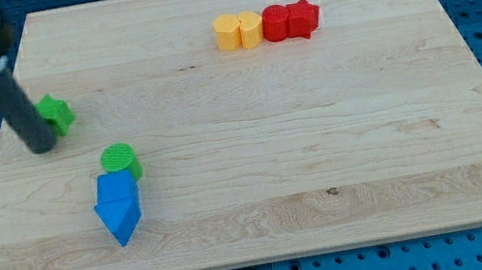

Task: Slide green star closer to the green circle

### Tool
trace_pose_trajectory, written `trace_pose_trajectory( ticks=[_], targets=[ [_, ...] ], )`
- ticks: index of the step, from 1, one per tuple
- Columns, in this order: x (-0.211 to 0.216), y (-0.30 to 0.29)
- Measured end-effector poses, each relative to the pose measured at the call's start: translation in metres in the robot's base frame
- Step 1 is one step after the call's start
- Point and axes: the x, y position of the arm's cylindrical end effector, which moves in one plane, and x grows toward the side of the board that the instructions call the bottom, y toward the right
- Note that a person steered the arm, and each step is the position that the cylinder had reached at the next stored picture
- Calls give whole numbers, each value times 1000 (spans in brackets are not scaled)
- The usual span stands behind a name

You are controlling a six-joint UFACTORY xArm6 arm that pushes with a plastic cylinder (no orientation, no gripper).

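The green star (56, 113) lies near the view's left edge of the wooden board (321, 141). The green circle (120, 161) lies below and to the right of it, a short gap apart. My tip (42, 145) rests on the board just left of and slightly below the green star, touching or nearly touching it. The dark rod hides part of the star's left side.
Two blue blocks, one above the other (115, 187) (118, 217), touch the green circle from below. At the view's top sit a row of a yellow block (227, 32), a second yellow block (250, 28), a red block (275, 23) and a red star (303, 18).
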Motion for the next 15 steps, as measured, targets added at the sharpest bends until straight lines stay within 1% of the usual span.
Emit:
trace_pose_trajectory(
  ticks=[1,2,3,4,9,15],
  targets=[
    [-1,-40],
    [-25,-47],
    [-48,-40],
    [-51,-28],
    [-45,38],
    [-35,62]
  ],
)
